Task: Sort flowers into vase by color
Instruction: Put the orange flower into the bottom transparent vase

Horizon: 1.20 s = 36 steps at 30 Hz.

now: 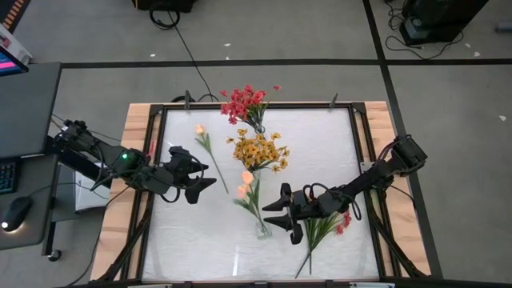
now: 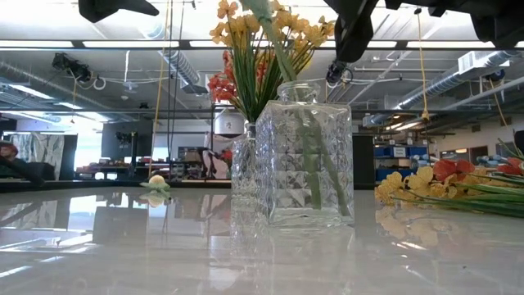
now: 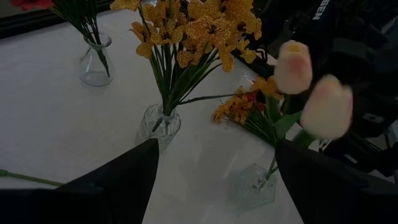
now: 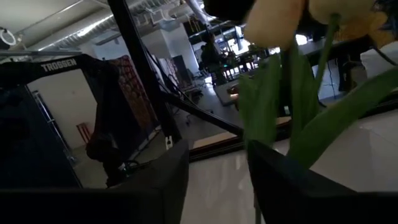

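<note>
Three glass vases stand mid-table. The far one (image 1: 258, 126) holds red flowers (image 1: 246, 102), the middle one yellow-orange flowers (image 1: 258, 150), and the near square vase (image 1: 262, 229) two peach tulips (image 1: 246, 178). One more peach tulip (image 1: 204, 141) lies flat on the table, left of the vases. A bundle of loose flowers (image 1: 324, 228) lies right of the square vase. My left gripper (image 1: 211, 176) hovers open, left of the tulip vase and near the lying tulip's stem. My right gripper (image 1: 272, 216) is open just right of the square vase, the tulip stems (image 4: 292, 106) close before it.
A dark frame (image 1: 358, 128) with wooden boards outside it borders the white table. The near left part of the table (image 1: 208, 256) holds no objects. In the low view the square vase (image 2: 307, 156) stands in front and the loose bundle (image 2: 458, 184) lies to the right.
</note>
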Each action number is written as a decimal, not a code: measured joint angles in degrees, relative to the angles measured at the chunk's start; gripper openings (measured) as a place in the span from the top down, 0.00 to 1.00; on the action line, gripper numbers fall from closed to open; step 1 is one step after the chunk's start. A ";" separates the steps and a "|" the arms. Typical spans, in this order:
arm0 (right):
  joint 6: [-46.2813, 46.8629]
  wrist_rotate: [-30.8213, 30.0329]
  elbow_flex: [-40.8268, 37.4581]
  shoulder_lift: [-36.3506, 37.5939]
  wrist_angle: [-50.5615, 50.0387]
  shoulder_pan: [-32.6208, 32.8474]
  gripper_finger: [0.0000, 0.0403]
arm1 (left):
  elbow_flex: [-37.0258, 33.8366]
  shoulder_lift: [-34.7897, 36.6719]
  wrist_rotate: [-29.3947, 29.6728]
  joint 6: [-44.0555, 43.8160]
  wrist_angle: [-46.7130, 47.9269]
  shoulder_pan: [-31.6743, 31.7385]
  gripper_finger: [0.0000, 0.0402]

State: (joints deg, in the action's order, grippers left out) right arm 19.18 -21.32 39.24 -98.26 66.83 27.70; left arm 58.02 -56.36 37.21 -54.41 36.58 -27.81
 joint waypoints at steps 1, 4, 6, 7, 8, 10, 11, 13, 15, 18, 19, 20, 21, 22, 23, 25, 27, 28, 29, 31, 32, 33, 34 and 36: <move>0.51 0.00 0.00 0.00 0.00 0.00 0.55 | 0.00 0.00 0.02 0.00 0.00 0.00 0.18; 0.81 0.00 0.00 0.00 0.00 0.00 0.50 | 0.00 0.00 0.00 0.00 0.00 0.00 0.18; 0.81 0.00 0.00 0.00 0.00 0.00 0.48 | 0.00 0.01 0.00 0.00 0.00 -0.01 0.18; 0.81 -0.02 0.00 0.00 0.17 0.00 0.47 | 0.00 0.01 0.01 0.00 0.00 0.00 0.18; 0.81 0.00 0.00 0.00 0.37 0.00 0.46 | 0.00 0.00 0.01 0.00 0.00 -0.01 0.18; 0.81 0.00 0.00 0.00 0.75 0.00 0.45 | 0.00 0.00 0.02 0.00 0.00 -0.01 0.18; 0.81 0.00 0.00 0.00 0.91 0.00 0.45 | 0.00 0.00 0.01 0.00 0.00 -0.01 0.18; 0.83 0.00 0.00 0.00 1.46 0.00 0.44 | 0.00 0.01 0.01 0.00 0.00 -0.01 0.18; 0.83 0.00 0.00 0.13 1.73 0.00 0.44 | 0.00 0.00 0.02 0.00 0.00 0.00 0.18; 0.79 -0.03 0.00 1.02 1.65 0.00 0.44 | 0.00 0.00 0.00 0.00 0.00 0.00 0.18; 0.73 -0.14 0.00 1.47 1.69 0.00 0.44 | 0.00 0.02 0.02 0.00 0.00 0.00 0.18; 0.59 -0.37 0.00 1.88 1.70 0.00 0.44 | 0.00 0.01 0.01 0.00 0.00 -0.02 0.18; 0.37 -0.59 0.00 2.29 1.63 0.00 0.44 | 0.00 0.00 0.00 0.00 -0.02 0.00 0.18; 0.12 -0.93 0.00 2.71 1.29 0.00 0.44 | 0.00 0.00 0.02 0.00 0.00 0.00 0.18; -0.23 -1.35 0.00 3.28 0.88 0.00 0.44 | 0.00 0.00 0.02 0.00 0.00 -0.02 0.18; -1.03 -1.55 0.00 4.53 0.24 0.00 0.44 | 0.00 0.00 0.01 0.00 -0.01 -0.01 0.18; -1.27 -1.55 0.00 5.85 -1.10 0.00 0.44 | 0.00 0.00 0.00 0.00 0.00 -0.01 0.18; -1.29 -1.56 0.00 6.41 -1.64 0.00 0.44 | 0.00 0.00 0.00 0.00 0.00 -0.02 0.18; -1.33 -1.57 0.00 7.06 -2.33 0.00 0.44 | 0.00 0.00 0.00 0.00 0.00 -0.01 0.18; -1.48 -1.74 0.00 8.74 -3.72 0.00 0.44 | 0.00 0.00 0.01 0.00 0.00 -0.01 0.18; -1.90 -1.94 0.00 9.68 -4.26 0.00 0.44 | 0.00 0.00 0.01 0.00 0.00 -0.01 0.18; -2.70 -2.29 0.00 10.65 -4.73 0.00 0.44 | 0.00 0.00 0.01 0.00 0.00 0.00 0.18; -3.58 -2.80 0.00 11.66 -5.41 0.00 0.44 | 0.00 0.00 0.00 0.00 0.00 0.00 0.18; -5.58 -3.04 0.00 13.95 -7.00 0.00 0.44 | 0.00 0.00 0.01 0.00 0.00 -0.01 0.18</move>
State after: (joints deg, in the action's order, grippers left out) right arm 13.60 -24.36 39.24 -84.31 59.82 27.70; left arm 58.02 -56.36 37.22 -54.41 36.58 -27.83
